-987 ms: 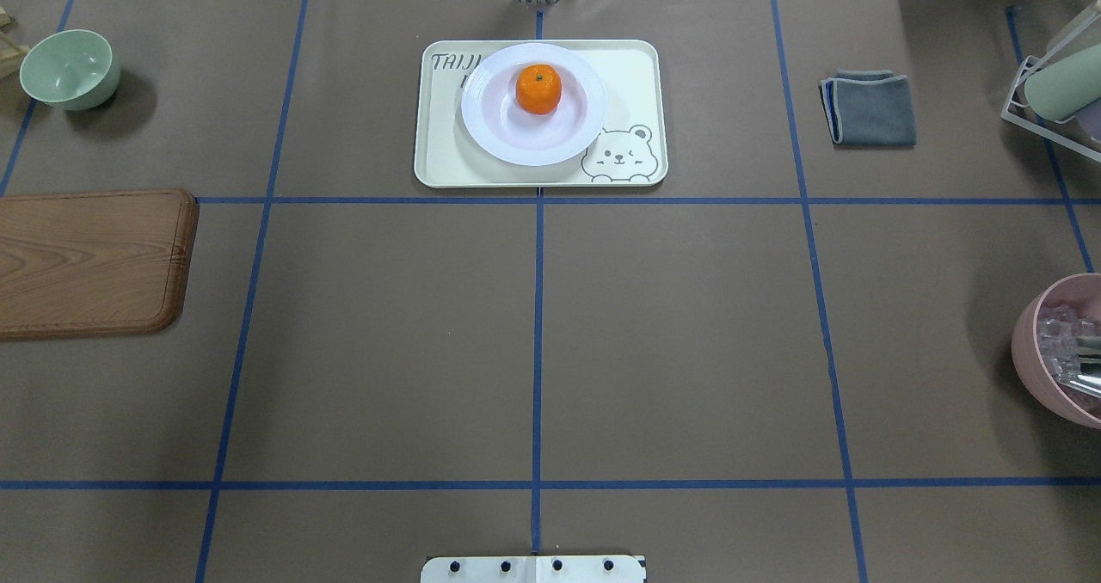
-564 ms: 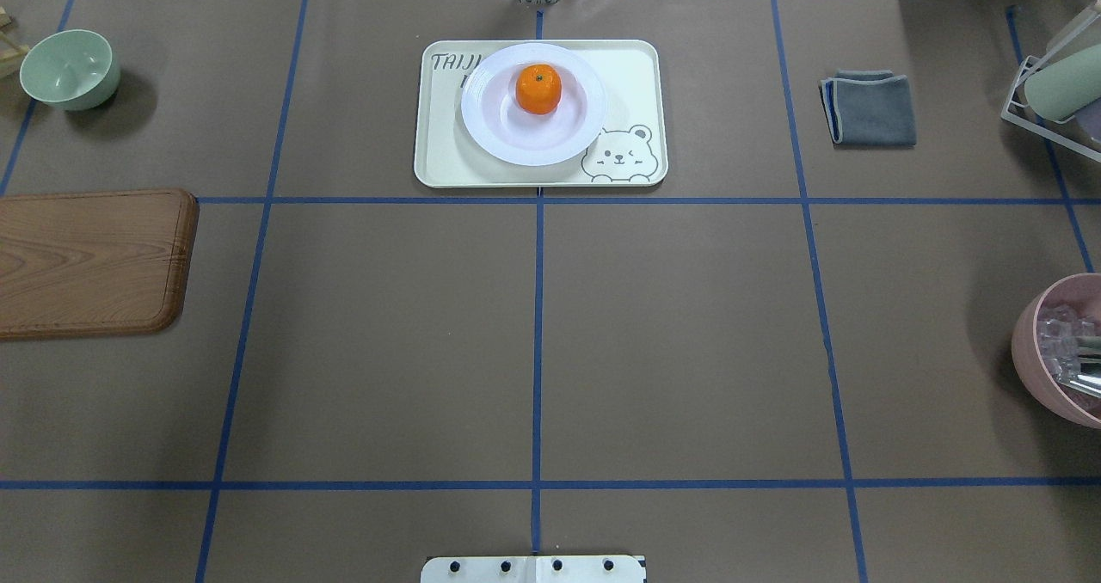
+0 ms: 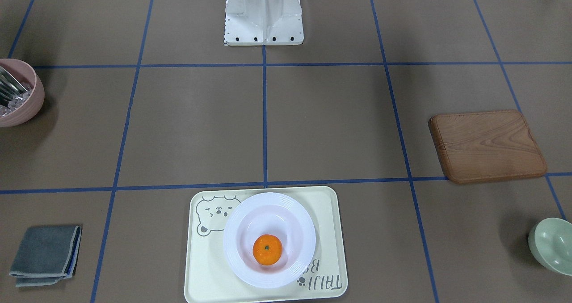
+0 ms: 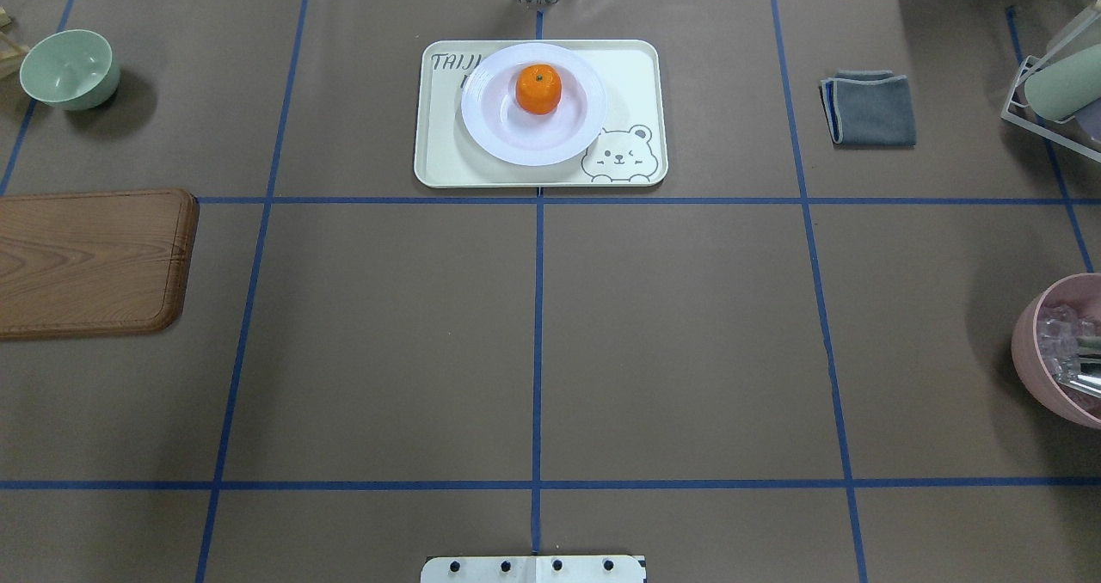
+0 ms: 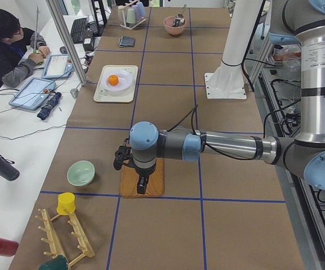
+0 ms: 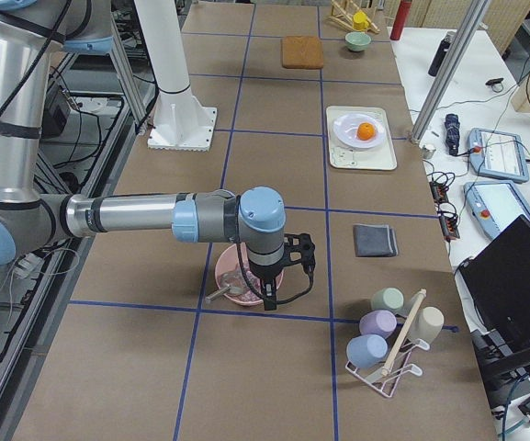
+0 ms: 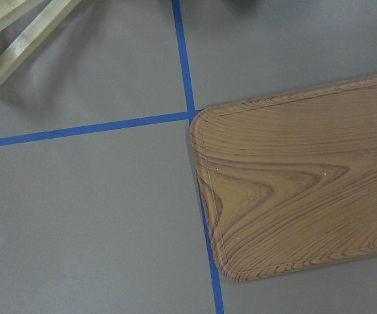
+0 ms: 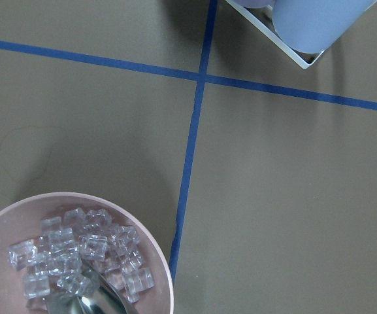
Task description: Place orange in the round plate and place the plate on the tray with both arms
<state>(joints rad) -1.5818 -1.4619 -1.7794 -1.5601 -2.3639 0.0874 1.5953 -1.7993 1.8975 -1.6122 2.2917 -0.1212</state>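
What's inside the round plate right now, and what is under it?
The orange lies in the well of the round plate. The plate rests on the tray and covers part of its lettering. The bear drawing shows beside it. The tray surface beneath the plate is hidden.

The orange (image 4: 538, 89) is coloured bright orange, the round plate (image 4: 495, 131) white with a ribbed rim, the tray (image 4: 628, 76) pale cream with a grey bear drawing; the brown surface (image 4: 688, 334) is gridded in blue.

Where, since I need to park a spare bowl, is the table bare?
Bare: the wide middle between the tray and the robot base; also between tray and grey cloth. Crowded: the ends, by the wooden board and pink bowl.
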